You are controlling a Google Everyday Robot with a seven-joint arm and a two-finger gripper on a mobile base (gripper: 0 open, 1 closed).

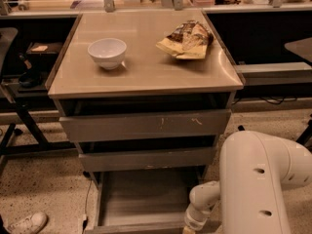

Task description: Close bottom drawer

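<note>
The bottom drawer [146, 199] is the lowest of three grey drawers and stands pulled out, its bare grey tray showing. Its flat front [136, 228] lies at the frame's bottom edge. My white arm [263, 184] fills the lower right. Its wrist [199, 213] reaches down beside the drawer's front right corner. The gripper itself is just inside the bottom edge, barely in view.
The middle drawer front [146, 159] and the scratched top drawer front [146, 125] stick out slightly. A white bowl [107, 52] and a snack bag [187, 39] sit on the cabinet top [146, 72]. A shoe [27, 223] is at bottom left, and a desk leg [24, 116] at left.
</note>
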